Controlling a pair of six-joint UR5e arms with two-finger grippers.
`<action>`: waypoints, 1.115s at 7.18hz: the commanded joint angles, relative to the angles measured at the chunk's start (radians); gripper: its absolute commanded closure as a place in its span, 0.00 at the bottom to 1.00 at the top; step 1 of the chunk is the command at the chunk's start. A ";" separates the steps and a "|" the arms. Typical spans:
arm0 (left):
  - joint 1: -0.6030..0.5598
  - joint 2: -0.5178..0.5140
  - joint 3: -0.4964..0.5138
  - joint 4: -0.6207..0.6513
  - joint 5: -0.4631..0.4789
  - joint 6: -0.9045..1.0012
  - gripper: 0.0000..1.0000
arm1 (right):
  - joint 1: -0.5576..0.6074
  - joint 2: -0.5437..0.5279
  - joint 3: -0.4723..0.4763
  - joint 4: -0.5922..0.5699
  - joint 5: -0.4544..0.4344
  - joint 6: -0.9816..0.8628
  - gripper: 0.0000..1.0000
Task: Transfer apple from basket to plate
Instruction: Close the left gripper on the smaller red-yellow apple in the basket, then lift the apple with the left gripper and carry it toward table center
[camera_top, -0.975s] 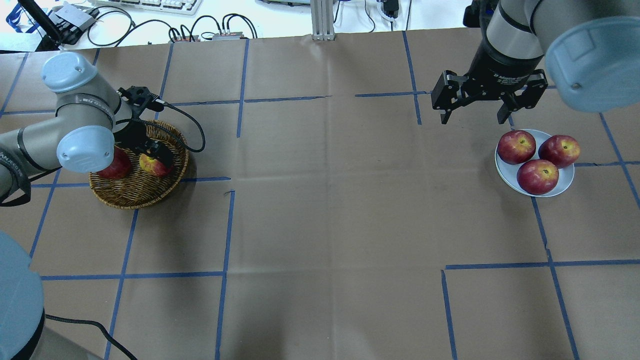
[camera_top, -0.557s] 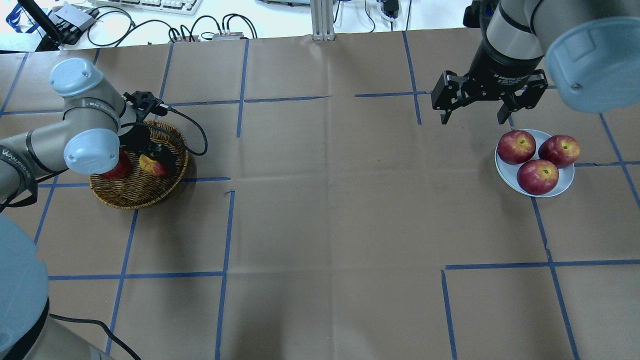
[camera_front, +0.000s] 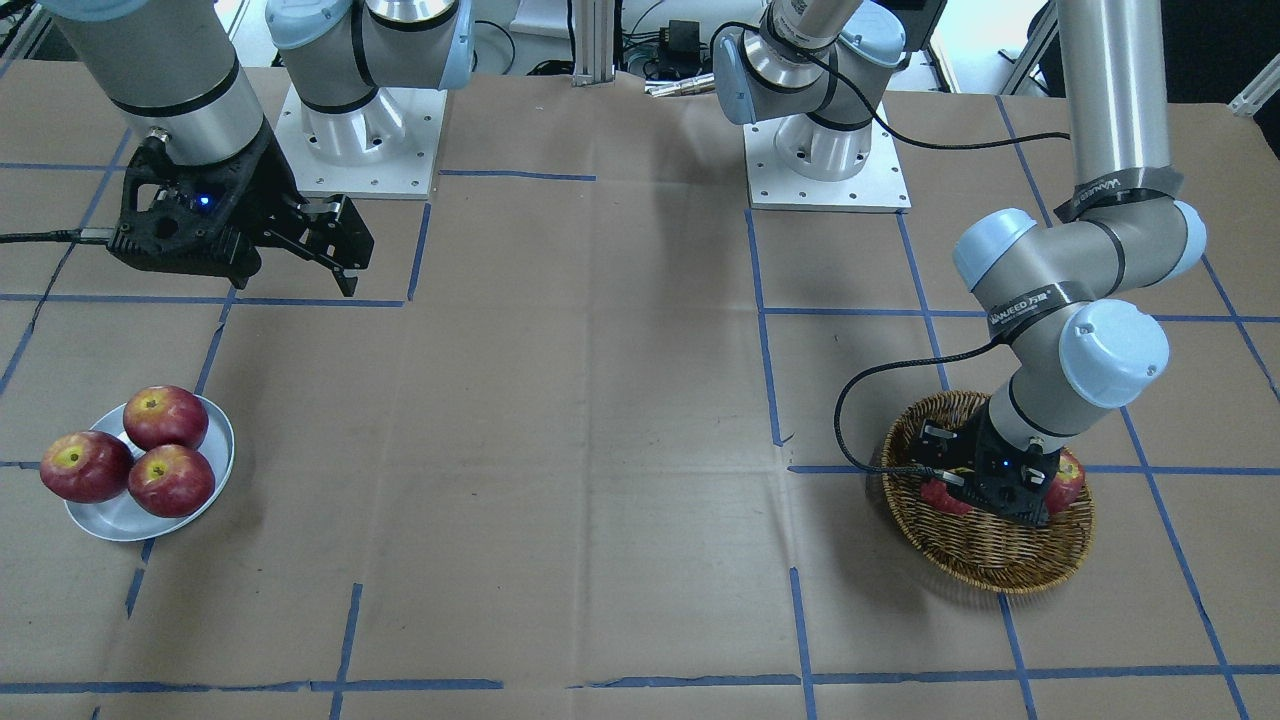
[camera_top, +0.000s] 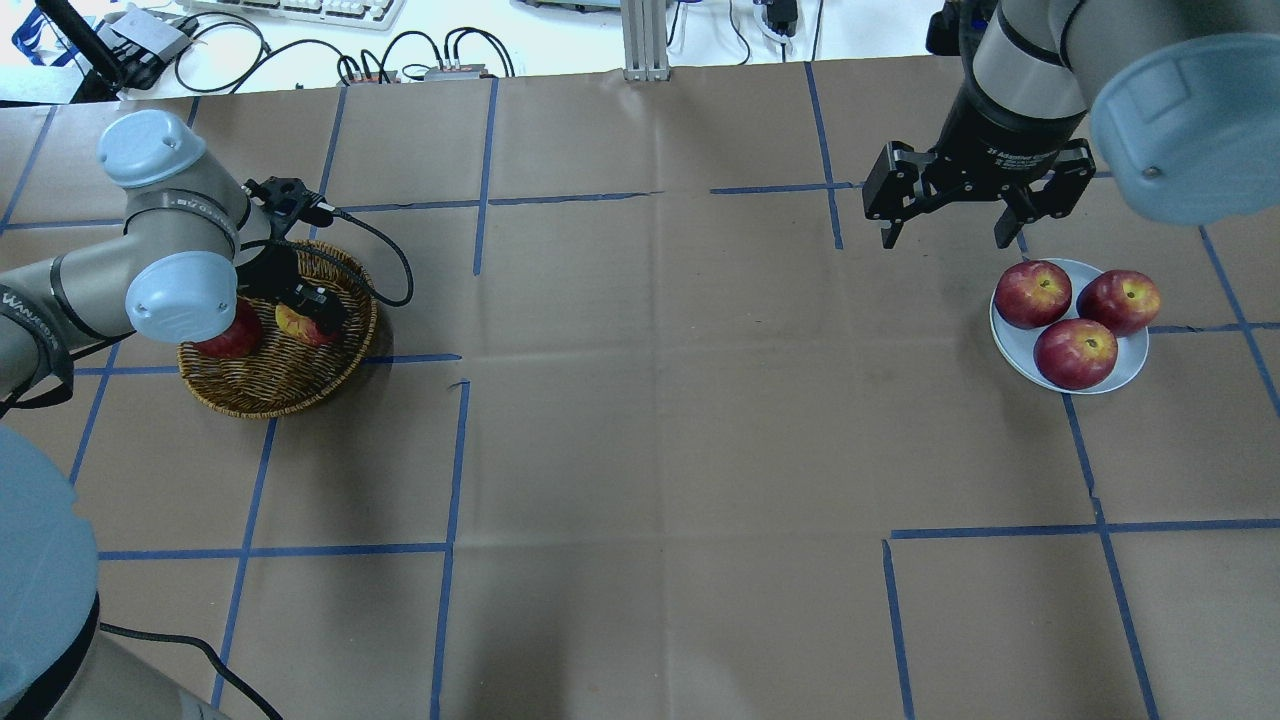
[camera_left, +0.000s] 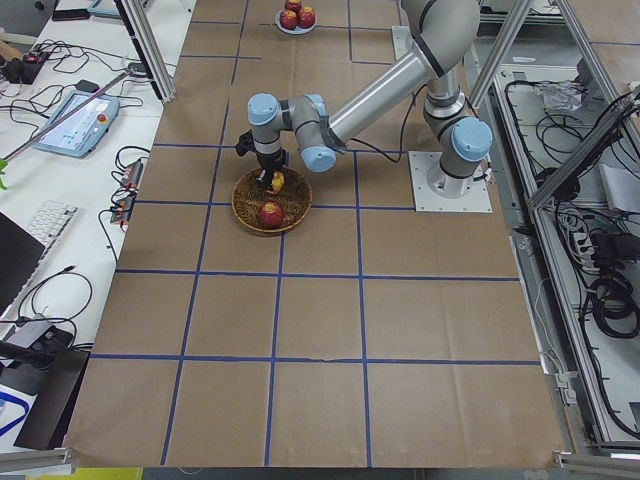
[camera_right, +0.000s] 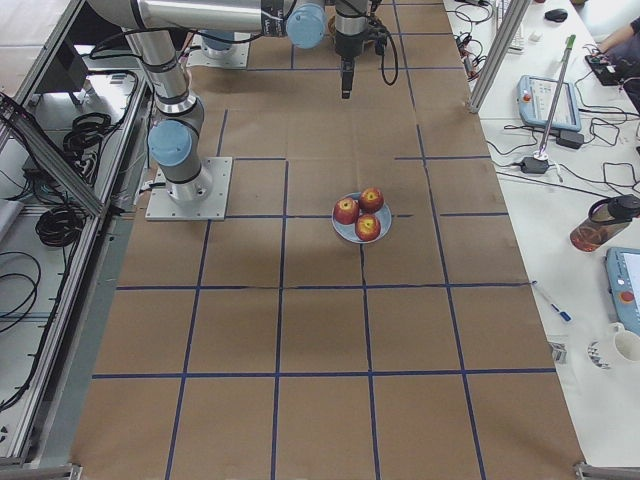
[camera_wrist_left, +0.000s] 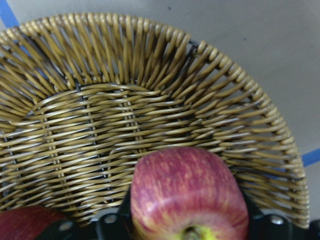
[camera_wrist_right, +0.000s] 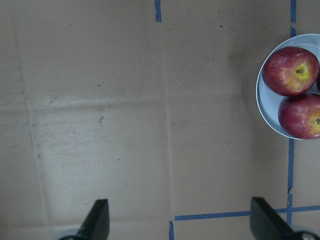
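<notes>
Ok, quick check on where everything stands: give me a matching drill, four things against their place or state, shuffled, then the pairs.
Things:
1. apple
2. dark apple
3. right gripper
4. plate

Place or state:
A. open, above the table beside the plate
B. holds three red apples
C. between the fingers of the left gripper, inside the basket
D. lies free in the basket, partly hidden by the left arm

Pairs: 1-C, 2-D, 3-A, 4-B
</notes>
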 joint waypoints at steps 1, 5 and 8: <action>-0.023 0.053 0.039 -0.089 -0.001 -0.101 0.49 | 0.000 -0.001 0.000 0.000 0.000 0.000 0.00; -0.309 0.069 0.114 -0.163 -0.007 -0.588 0.48 | 0.000 0.001 0.002 0.000 0.000 0.000 0.00; -0.559 -0.076 0.192 -0.107 -0.008 -0.853 0.47 | 0.000 0.001 0.002 0.000 0.000 0.000 0.00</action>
